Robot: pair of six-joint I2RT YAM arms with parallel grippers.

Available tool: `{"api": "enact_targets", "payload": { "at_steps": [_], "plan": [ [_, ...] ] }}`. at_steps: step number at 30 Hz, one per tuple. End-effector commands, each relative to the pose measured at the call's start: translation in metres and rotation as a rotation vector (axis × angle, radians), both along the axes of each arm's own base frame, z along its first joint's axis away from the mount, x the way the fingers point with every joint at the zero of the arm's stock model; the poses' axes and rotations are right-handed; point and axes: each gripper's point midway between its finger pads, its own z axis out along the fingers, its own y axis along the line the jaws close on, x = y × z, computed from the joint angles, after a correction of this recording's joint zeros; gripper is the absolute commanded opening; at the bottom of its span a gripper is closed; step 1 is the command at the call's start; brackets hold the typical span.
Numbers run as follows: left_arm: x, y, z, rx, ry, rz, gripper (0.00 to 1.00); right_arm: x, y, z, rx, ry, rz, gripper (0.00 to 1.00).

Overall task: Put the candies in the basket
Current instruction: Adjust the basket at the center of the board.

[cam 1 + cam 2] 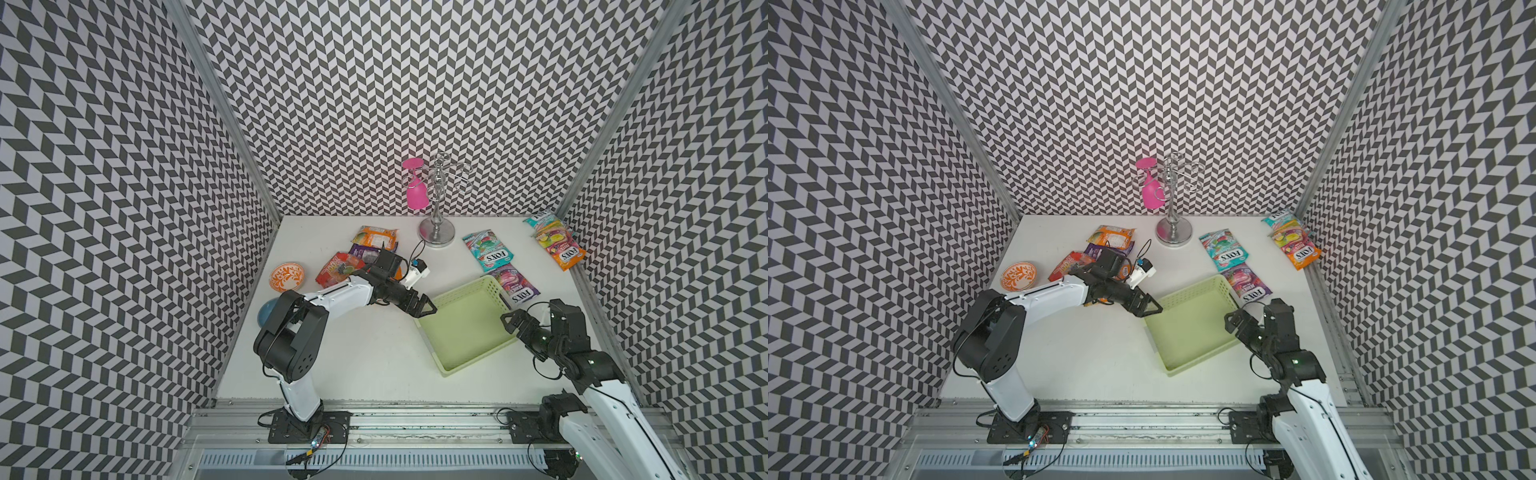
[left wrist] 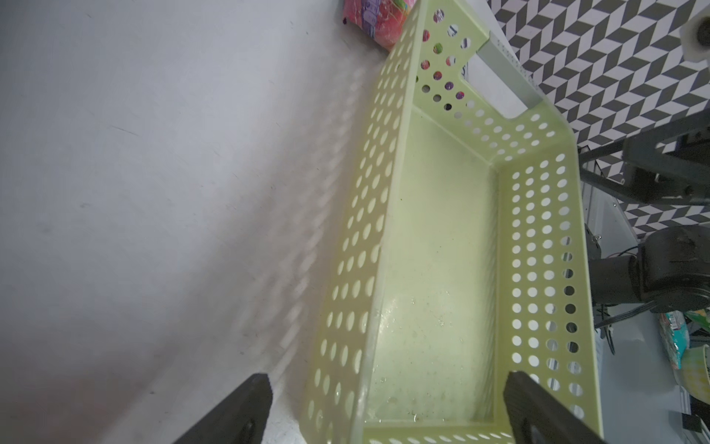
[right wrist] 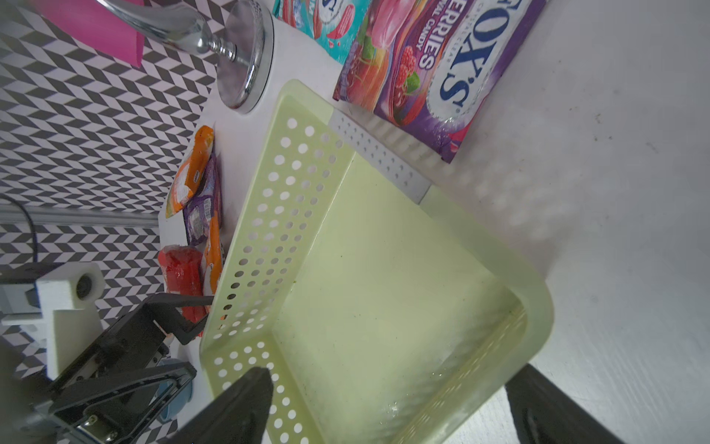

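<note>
The basket (image 1: 469, 328) sits on the white surface (image 1: 374, 353) between the two arms, turned at an angle, with only its bare floor showing. All the candies in view lie outside it.

The left fingers (image 1: 424, 306) are spread wide and hold nothing. They hang at the basket's left corner. In the left wrist view one finger (image 2: 238, 415) is over the surface and the other is over one of the basket's walls. I cannot tell whether they touch the rim.

The right fingers (image 1: 511, 320) are also wide apart and empty, at the basket's right corner. In the right wrist view one finger (image 3: 238, 407) is over one of the basket's walls and the other is over the surface beside it.

To the left at the back, an orange bag (image 1: 376, 237), a purple bag (image 1: 361, 251) and a red bag (image 1: 336, 268) overlap in a cluster, partly hidden by the left wrist. A purple FOX'S bag (image 1: 515, 284) lies just beside the basket's back wall, with a teal bag (image 1: 486, 251) touching it farther back. In the far right corner, two more bags (image 1: 555, 241) overlap against the wall.

An orange bowl (image 1: 287, 277) is near the left wall, and a blue bowl (image 1: 266, 311) is half hidden behind the left arm. A chrome stand (image 1: 436, 232) at the back holds a pink glass (image 1: 417, 195) upside down.
</note>
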Motion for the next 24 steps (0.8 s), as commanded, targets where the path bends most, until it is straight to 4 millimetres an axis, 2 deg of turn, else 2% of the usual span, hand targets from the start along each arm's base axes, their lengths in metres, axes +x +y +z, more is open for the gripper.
{"api": "enact_targets", "payload": {
  "at_steps": [1, 4, 8, 14, 24],
  "plan": [
    [-0.013, -0.015, 0.015, -0.035, -0.002, -0.069, 0.99, 0.013, 0.01, 0.011, 0.025, -0.06, 0.045, 0.99],
    [-0.019, -0.017, 0.02, -0.055, 0.0, -0.088, 0.99, 0.017, 0.021, 0.005, 0.066, -0.036, 0.091, 0.97],
    [-0.024, -0.016, 0.024, -0.055, -0.008, -0.101, 0.99, 0.023, 0.027, 0.003, 0.063, -0.004, 0.119, 0.97],
    [-0.039, -0.015, 0.027, -0.079, -0.009, -0.137, 0.99, 0.041, 0.029, 0.011, 0.045, -0.045, 0.125, 0.97],
    [-0.042, -0.014, 0.024, -0.046, -0.035, -0.133, 0.99, 0.079, 0.037, 0.024, 0.028, -0.062, 0.162, 0.97]
  ]
}}
